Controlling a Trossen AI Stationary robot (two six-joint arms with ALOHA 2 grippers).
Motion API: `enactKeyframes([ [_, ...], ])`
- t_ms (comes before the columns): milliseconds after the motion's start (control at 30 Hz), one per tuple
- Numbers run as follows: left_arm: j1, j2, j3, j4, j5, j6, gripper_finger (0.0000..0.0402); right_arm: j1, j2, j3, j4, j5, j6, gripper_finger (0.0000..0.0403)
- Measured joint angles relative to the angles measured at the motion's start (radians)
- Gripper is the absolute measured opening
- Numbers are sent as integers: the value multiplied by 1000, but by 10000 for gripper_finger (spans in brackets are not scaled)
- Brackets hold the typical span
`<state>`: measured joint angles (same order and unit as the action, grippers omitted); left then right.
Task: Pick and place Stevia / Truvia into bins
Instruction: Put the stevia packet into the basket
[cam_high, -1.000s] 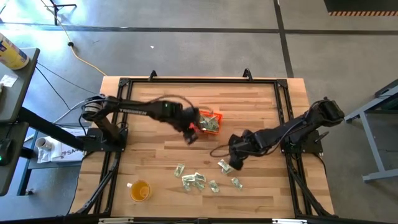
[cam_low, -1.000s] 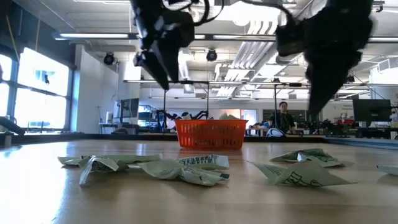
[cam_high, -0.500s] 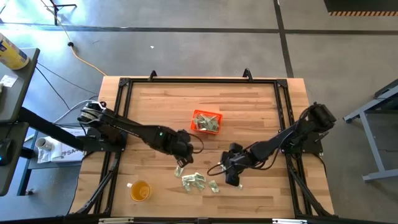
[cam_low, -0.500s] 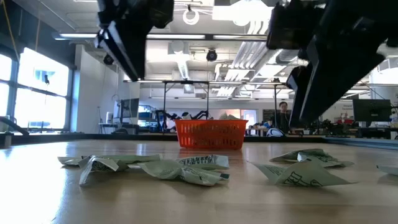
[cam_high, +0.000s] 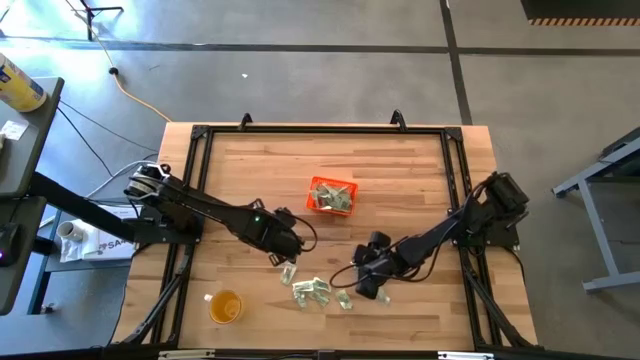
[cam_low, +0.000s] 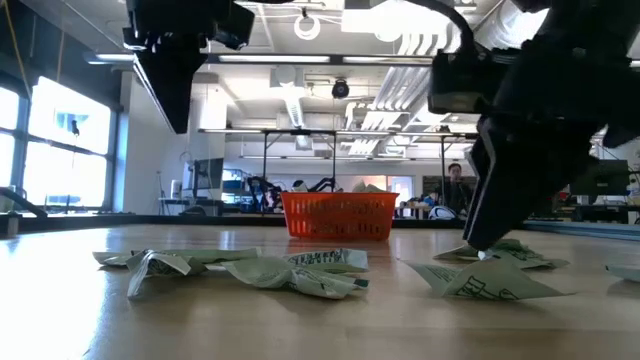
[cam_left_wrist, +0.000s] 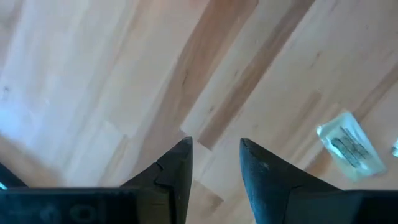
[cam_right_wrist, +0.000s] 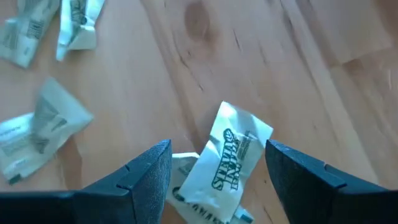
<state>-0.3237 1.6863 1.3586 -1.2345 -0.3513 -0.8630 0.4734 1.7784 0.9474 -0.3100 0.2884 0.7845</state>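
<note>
Pale green and white Stevia sachets (cam_high: 312, 290) lie scattered flat on the wooden table near its near edge. The orange bin (cam_high: 332, 196) sits mid-table with several sachets inside. My right gripper (cam_right_wrist: 217, 149) is open, low over the table, its fingers standing either side of one sachet (cam_right_wrist: 235, 154) that lies partly on another (cam_right_wrist: 185, 163). In the low view this gripper (cam_low: 482, 243) reaches down to the tabletop. My left gripper (cam_left_wrist: 214, 149) is open above bare wood, left of the pile, with one sachet (cam_left_wrist: 350, 147) off to its side.
A round translucent yellow cup (cam_high: 225, 305) stands near the table's near left corner. A black frame (cam_high: 200, 135) runs along the table's edges. More sachets (cam_low: 300, 270) lie spread between the two grippers. A person stands in the room far behind the table (cam_low: 456, 185).
My left gripper has swung from beside the orange bin toward the table's near left, ending by the left of the sachet pile. My right gripper has moved toward the near edge and come down until its open fingers straddle a sachet at table height.
</note>
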Motion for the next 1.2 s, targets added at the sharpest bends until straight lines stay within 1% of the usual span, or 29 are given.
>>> enactKeyframes([
  [100, 0, 0, 0, 0, -30, 45, 168, 12, 22, 0, -3, 64, -6, 249],
  [167, 0, 0, 0, 1, -36, 69, 168, 12, 37, 0, -6, 87, 0, 249],
  [333, 0, 0, 0, 4, -37, 88, 166, -16, 52, 3, 1, 33, 89, 248],
  [500, 0, 0, 0, 4, -37, 100, 167, -38, 43, 18, 8, 12, 152, 232],
  [633, 1, 0, -1, 4, -37, 100, 166, -37, 46, 34, 10, 19, 135, 221],
  [800, 2, 0, -1, 6, -37, 99, 167, -37, 55, 36, -76, 19, 133, 201],
  [900, 2, 0, -1, 6, -36, 97, 168, -40, 55, 37, -112, 27, 132, 177],
  [967, 2, 0, -1, 6, -36, 90, 168, -46, 55, 37, -119, 30, 132, 152],
  [1067, 2, 0, -1, 6, -24, 71, 168, -71, 54, 36, -121, 5, 152, 102],
  [1200, 1, 0, -1, -2, -8, 41, 168, -122, 33, 33, -112, -25, 183, 21],
])
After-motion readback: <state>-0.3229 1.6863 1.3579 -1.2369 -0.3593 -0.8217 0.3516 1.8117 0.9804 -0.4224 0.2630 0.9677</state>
